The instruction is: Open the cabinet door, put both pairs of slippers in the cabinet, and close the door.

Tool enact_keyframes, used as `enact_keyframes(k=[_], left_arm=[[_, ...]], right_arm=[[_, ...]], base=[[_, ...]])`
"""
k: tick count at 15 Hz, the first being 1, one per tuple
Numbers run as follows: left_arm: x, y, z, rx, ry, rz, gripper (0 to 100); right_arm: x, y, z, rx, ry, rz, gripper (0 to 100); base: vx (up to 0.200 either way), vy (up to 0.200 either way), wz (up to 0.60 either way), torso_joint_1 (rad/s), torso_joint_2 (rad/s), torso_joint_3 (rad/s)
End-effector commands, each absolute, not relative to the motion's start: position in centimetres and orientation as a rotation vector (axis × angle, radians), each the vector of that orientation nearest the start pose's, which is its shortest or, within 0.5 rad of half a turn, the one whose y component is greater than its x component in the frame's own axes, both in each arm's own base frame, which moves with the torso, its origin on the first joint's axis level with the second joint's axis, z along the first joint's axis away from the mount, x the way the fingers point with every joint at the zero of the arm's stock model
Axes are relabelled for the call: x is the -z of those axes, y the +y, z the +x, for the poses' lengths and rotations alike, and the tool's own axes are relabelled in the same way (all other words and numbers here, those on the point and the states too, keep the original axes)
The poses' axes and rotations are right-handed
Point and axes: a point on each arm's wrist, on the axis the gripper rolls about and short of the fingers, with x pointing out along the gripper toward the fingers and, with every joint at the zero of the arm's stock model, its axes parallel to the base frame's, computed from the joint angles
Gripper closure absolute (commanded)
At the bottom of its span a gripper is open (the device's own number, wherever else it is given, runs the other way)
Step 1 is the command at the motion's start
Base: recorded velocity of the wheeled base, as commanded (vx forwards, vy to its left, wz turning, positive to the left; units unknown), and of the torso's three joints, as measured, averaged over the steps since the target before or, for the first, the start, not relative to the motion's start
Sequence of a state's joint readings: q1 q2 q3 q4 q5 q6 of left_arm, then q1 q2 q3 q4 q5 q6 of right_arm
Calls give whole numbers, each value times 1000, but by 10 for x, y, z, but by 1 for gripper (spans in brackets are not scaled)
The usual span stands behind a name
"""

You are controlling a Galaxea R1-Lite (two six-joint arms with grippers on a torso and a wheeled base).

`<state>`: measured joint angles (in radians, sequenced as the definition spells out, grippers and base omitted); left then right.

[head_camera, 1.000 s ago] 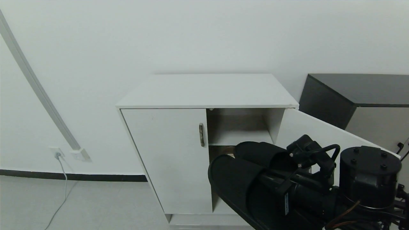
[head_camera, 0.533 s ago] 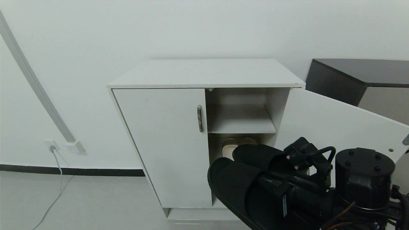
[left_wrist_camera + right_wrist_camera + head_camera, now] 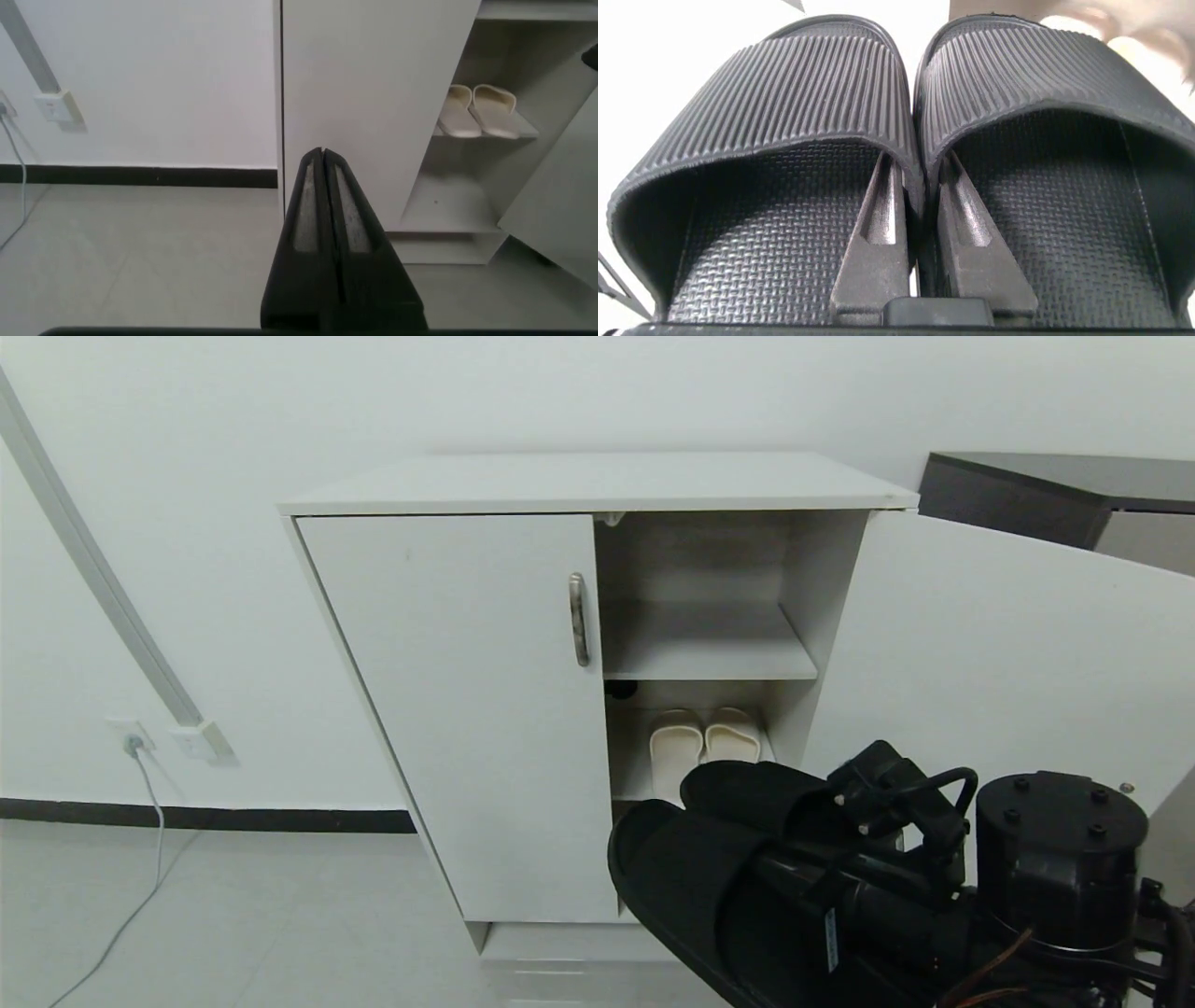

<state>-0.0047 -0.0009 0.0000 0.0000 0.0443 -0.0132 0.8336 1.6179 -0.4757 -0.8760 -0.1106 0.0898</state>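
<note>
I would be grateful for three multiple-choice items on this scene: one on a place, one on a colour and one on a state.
1. Where is the cream pair?
A. on the floor
B. on a shelf inside the cabinet
C. on top of the cabinet

2. What colour is the held pair in the right pincer?
A. black
B. red
C. white

3. How is the left pincer?
A. open, empty
B. shut on a slipper
C. shut, empty

Answers:
1 B, it lies side by side behind the open door, under the top shelf.
2 A, both ribbed straps are black.
3 C, its fingers meet with nothing between them.
</note>
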Motion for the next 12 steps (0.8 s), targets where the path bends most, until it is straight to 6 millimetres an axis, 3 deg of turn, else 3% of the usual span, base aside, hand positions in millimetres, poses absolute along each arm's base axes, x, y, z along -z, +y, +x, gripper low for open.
enact_keyframes(k=[1,12], left_arm=[[-76,1,-23,-40,-2,-14,100],[-76,1,-23,-41,-2,-15,100]], right_arm=[[-142,187,173,-706,284,-46,100],[-132,190,177,-681,306,-75,100]], base=[[0,0,0,-27,334,281],[0,0,0,-3,32,29]])
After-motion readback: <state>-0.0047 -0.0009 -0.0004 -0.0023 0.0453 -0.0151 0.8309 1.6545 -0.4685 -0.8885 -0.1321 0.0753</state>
